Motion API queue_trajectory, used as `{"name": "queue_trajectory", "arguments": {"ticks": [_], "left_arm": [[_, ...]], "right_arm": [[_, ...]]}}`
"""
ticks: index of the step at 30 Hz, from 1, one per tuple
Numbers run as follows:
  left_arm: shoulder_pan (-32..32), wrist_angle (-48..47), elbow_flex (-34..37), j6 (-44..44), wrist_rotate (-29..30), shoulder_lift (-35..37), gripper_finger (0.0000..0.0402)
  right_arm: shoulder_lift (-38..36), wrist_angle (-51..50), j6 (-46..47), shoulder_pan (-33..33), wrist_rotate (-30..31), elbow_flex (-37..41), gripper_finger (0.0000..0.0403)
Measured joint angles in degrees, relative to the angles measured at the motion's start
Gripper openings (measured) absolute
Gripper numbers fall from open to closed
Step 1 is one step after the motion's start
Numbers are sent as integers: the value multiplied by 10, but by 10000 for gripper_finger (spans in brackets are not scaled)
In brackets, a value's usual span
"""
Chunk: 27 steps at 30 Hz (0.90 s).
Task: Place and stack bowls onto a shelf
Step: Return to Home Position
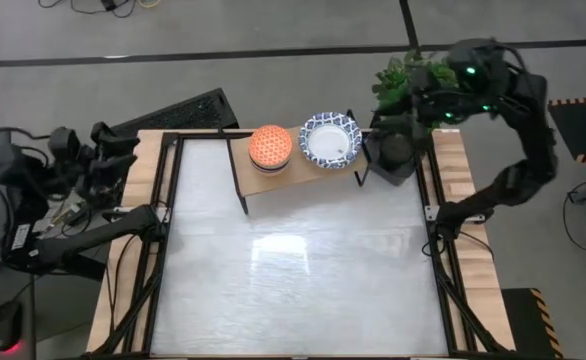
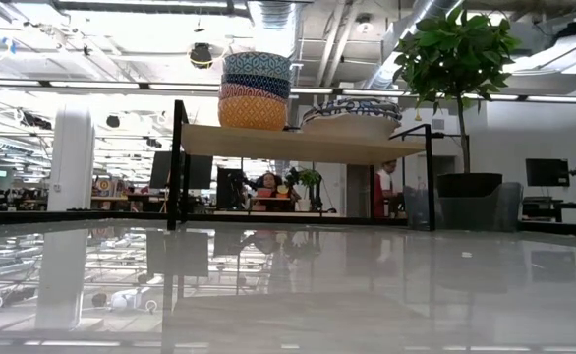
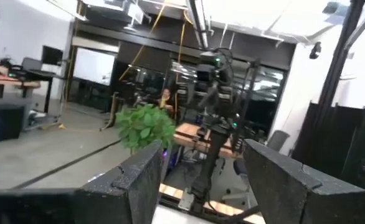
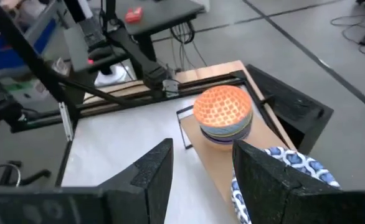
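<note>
The left gripper (image 1: 118, 152) hangs off the left edge of the table (image 1: 293, 290), near its far corner, on a folded arm. In its wrist view (image 3: 201, 152) the pincer is released: the fingers stand wide apart, with nothing between them and nothing touching them. Further right, the shelf (image 1: 313, 176) stands on the far part of the table and carries all the bowls in view. On its left half is the stack of smaller bowls (image 1: 270, 146), nested one in another; orange-red shows on top from above, and from table height (image 2: 257, 91) bands of blue and orange show down its side. Just beside it, on the shelf's right half, the wide white bowls (image 1: 330, 140) with blue patterned rims sit nested in a low pile (image 2: 352, 115). Off the shelf's right end stands the black plant pot (image 1: 393, 158) with its leafy plant (image 1: 403, 75). The right gripper (image 1: 418, 100) hovers above that plant, aimed back towards the shelf; its wrist view (image 4: 204, 146) shows the pincer spread open, gripping nothing, well clear of the bowls (image 4: 223, 112).
</note>
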<state>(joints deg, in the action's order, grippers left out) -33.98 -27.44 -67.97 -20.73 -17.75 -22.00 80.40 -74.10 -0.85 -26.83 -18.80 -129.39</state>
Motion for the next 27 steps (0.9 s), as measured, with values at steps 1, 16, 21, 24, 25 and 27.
{"name": "queue_trajectory", "arguments": {"ticks": [1, 16, 21, 24, 25, 27], "left_arm": [[0, -4, -3, 0, -4, 0, 210], [0, 48, 231, -128, 6, 162, 210], [0, 74, 332, -179, -27, 220, 210], [1, 82, 364, -179, -64, 210, 210], [1, 96, 374, -177, -71, 209, 210], [1, 111, 402, -178, -83, 212, 210]], "right_arm": [[-18, 9, 2, 2, -1, 20, 192], [-418, 549, 198, 2, -29, 672, 194], [-519, 685, 260, 5, -29, 835, 194], [-570, 730, 268, 22, -32, 915, 194], [-584, 737, 271, 31, -33, 943, 194], [-611, 771, 288, 49, -32, 993, 194]]}}
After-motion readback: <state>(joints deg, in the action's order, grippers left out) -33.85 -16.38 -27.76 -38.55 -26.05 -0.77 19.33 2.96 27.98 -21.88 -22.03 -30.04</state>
